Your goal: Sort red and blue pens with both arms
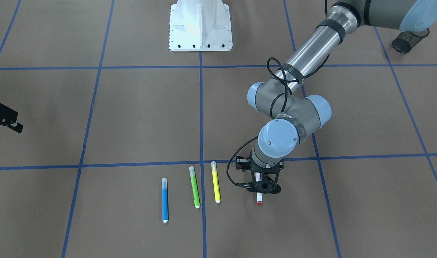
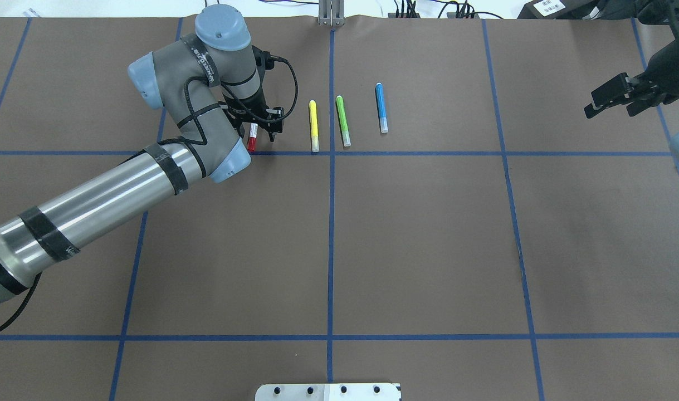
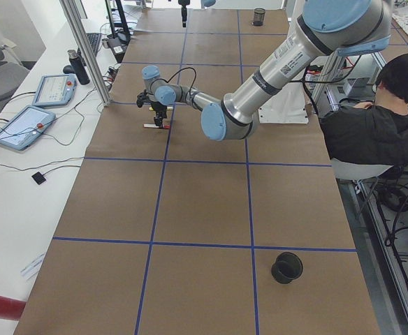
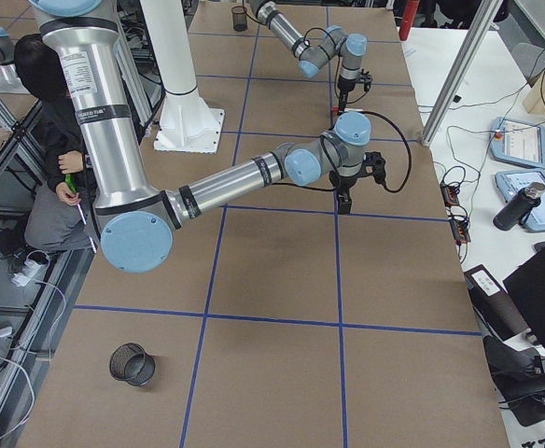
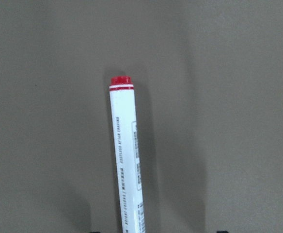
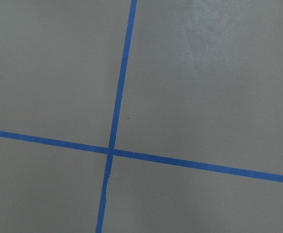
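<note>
The red pen (image 5: 127, 155), white-barrelled with a red end, lies flat on the brown table. My left gripper (image 2: 258, 133) hangs right over it, open, with a finger on each side of the barrel and not gripping it. From the front some of the white barrel and the red tip (image 1: 259, 201) poke out below the left gripper (image 1: 263, 188). The blue pen (image 2: 381, 107) lies three places along the same row (image 1: 164, 200), untouched. Far off at the table's other side, my right gripper (image 2: 618, 100) hovers open and empty, and its wrist view shows only table and blue tape lines.
A yellow marker (image 2: 313, 126) and a green marker (image 2: 343, 121) lie between the two pens. One black mesh cup (image 1: 408, 39) stands near the left arm's base side, another (image 4: 132, 364) near the right end. The white pedestal (image 1: 200, 25) is at mid-table. A person (image 3: 372, 125) sits beside the table.
</note>
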Robot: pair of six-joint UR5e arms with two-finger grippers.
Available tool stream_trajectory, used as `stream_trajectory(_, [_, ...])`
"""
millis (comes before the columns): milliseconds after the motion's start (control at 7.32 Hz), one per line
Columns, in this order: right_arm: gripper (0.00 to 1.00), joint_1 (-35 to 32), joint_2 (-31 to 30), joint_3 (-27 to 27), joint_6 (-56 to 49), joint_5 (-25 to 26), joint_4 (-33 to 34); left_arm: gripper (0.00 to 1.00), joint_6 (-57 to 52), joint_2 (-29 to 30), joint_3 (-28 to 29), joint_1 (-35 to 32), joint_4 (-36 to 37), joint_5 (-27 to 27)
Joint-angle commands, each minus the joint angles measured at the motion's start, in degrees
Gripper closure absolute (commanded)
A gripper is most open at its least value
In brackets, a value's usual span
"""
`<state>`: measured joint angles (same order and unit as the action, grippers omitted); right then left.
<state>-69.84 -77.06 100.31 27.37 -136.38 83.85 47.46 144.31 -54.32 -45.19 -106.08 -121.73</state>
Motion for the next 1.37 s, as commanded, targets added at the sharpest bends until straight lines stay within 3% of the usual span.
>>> stream_trajectory(0, [0.0,0.4,0.2,-0.3,0.1,-0.1,0.0,0.4,0.0,-0.3,0.1,-0.1,0.1,0.0])
stream_trajectory(410, [0.0,0.5,0.9,-0.5,0.1,-0.1,0.2,0.6,1.5,-0.2,0.0,-0.1,-0.1,0.0])
stream_trajectory(546, [0.0,0.5,0.9,-0.6,0.1,0.0,0.3,0.74,1.7,-0.3,0.0,-0.1,-0.3,0.0])
stream_trajectory(683, [0.0,0.5,0.9,-0.6,0.1,0.0,0.2,0.99,3.2,-0.2,-0.1,0.0,-0.4,0.0])
stream_trajectory(1093, [0.01,0.5,1.2,-0.5,0.2,-0.1,0.6,1.0,5.3,-0.2,-1.2,-0.6,-1.0,0.0])
stream_trajectory(1229, [0.01,0.5,3.3,-1.2,4.8,0.0,1.1,1.0,6.7,-0.2,-2.5,-1.6,-0.9,0.0])
